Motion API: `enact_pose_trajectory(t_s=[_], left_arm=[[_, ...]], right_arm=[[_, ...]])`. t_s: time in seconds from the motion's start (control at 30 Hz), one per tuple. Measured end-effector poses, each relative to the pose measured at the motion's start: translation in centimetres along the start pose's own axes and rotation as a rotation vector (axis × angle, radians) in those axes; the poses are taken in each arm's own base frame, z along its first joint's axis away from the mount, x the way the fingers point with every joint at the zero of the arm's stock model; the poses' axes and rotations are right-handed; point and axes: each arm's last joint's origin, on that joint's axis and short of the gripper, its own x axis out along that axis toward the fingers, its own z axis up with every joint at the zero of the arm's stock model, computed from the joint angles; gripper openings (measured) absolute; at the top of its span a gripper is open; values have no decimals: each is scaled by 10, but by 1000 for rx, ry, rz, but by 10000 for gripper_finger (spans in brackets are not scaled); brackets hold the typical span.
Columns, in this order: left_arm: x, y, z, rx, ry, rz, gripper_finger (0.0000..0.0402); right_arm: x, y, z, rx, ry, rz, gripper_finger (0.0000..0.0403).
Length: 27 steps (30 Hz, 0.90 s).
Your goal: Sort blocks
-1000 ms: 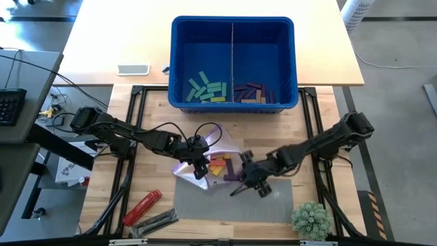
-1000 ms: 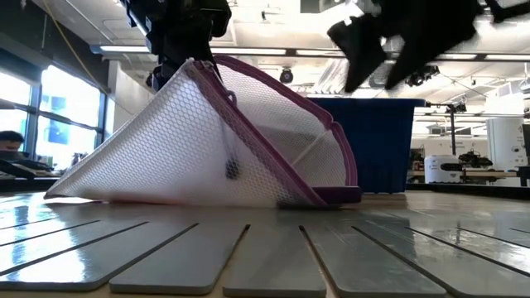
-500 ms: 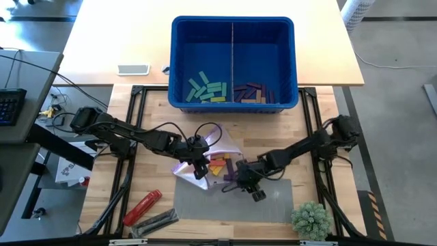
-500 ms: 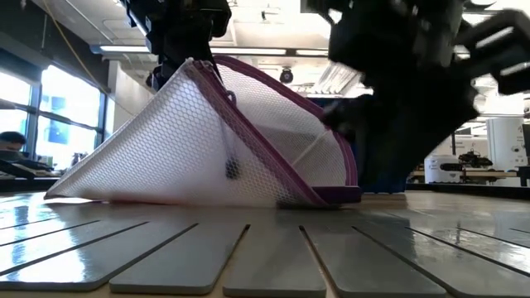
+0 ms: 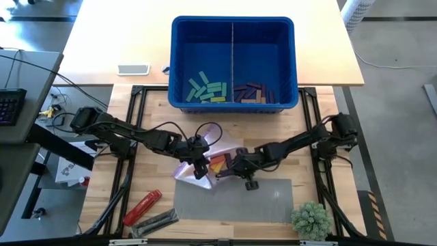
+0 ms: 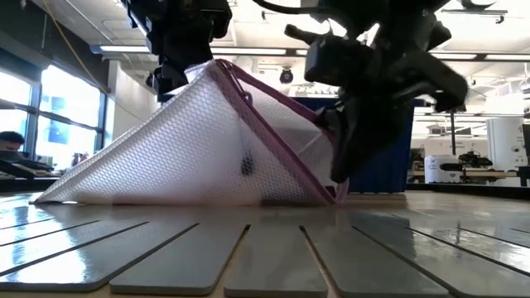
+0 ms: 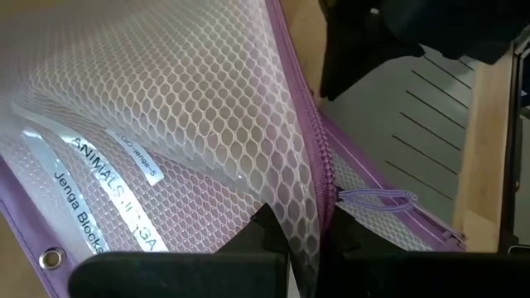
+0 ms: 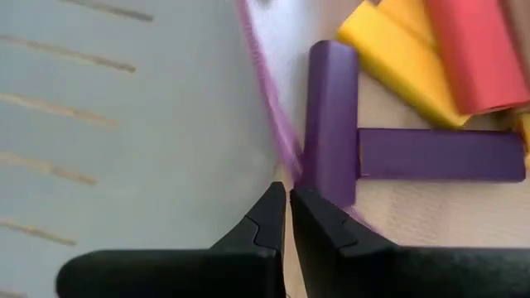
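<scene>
Left gripper (image 5: 199,164): its jaws are closed on the lifted edge of the mesh pouch (image 6: 190,141), so that the mouth is held up like a tent over the middle of the bench (image 5: 153,102).

Right gripper (image 5: 229,169): it is set at the pouch mouth, low over the grey mat (image 5: 273,201); its jaws are seen together in the right wrist view, with nothing visible between them, just short of the end of a purple block (image 8: 330,116).

Loose blocks: purple, yellow (image 8: 389,50) and red (image 8: 476,50) bars are lying at the pouch mouth, on the pouch itself, near the bench's middle.

Sorted blocks: green ones (image 5: 207,89) are seen in the left compartment of the blue bin (image 5: 232,24) at the bench's far edge, purple and tan ones (image 5: 254,92) in the right compartment.

Risk, missed grasp: the jaws appear to have met on air; if lifted now, nothing would probably be carried off.

Risk, snagging: the purple zip edge (image 7: 319,178) lies right beside the fingertips; it could be pinched instead of a block and the pouch dragged.

Risk, scatter: a push against the block's end could shove the crossed bars deeper inside.

Risk, collapse: should the left grip slip, the mesh would drop over the blocks.
</scene>
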Motion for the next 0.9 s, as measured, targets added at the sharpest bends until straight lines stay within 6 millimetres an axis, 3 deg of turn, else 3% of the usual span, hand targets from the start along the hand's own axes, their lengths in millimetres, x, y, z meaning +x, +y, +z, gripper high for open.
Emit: enact_pose_trajectory(t_s=[0.17,0.33,0.5,0.6,0.73,0.9], left_arm=[[0,0,0,1,2,-3,0],[0,-2,-1,4,1,-5,0],[0,-1,-1,9,1,-5,0],[0,-1,-1,21,0,-5,0],[0,-2,-1,29,-4,-7,0],[0,-2,0,27,-15,-7,0]], right_arm=[[1,11,-4,-42,46,-58,2],[15,-2,-5,-41,39,-188,0],[11,-9,18,-33,-103,-167,0],[2,-10,24,-32,-64,-207,0],[2,-7,10,-44,77,-185,0],[25,-4,-4,-56,102,-172,0]])
